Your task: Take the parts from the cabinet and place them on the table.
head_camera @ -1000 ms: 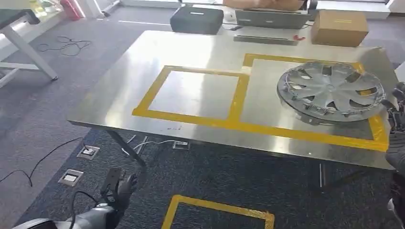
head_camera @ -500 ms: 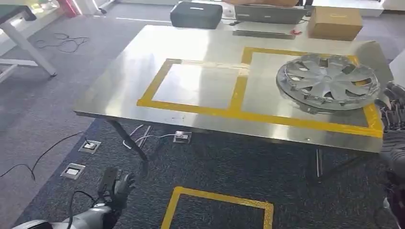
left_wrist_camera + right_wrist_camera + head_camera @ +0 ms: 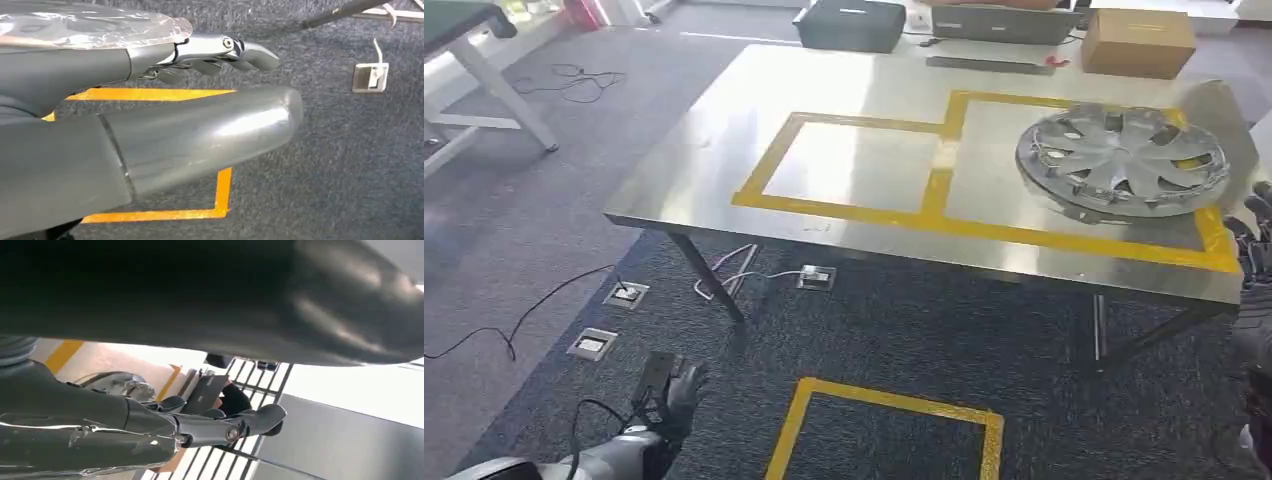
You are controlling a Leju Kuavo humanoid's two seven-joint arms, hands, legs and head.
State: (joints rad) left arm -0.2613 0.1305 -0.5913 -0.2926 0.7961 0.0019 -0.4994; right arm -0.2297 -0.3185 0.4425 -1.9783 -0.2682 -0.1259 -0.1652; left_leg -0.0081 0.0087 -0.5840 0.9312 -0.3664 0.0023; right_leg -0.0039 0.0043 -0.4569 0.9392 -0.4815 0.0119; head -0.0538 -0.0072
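- The silver multi-spoke plastic wheel cover [image 3: 1122, 160] lies flat on the brushed-steel table [image 3: 864, 90], inside the right-hand rectangle of yellow tape [image 3: 939, 185], close to the table's right edge.
- A second yellow-taped rectangle sits just left of it on the table top, sharing one tape line.
- The robot's right hand [image 3: 1256, 240] is at the table's right edge, just beside the wheel cover and apart from it; its dark fingers [image 3: 250, 422] lie extended and spread in the right wrist view, with nothing between them.
- The robot's left hand [image 3: 674, 392] hangs low over the dark grey carpet [image 3: 904, 340]; in the left wrist view its fingers [image 3: 250, 54] are stretched out straight above the thick grey thumb and hold nothing.
- A yellow tape outline [image 3: 889, 430] marks the carpet in front of the table, near the left hand.
- At the table's far edge stand a dark grey case [image 3: 849, 24] and a brown cardboard box [image 3: 1137, 42].
- Floor sockets [image 3: 592, 344] and loose cables [image 3: 724, 272] lie on the carpet beneath the table's left side.
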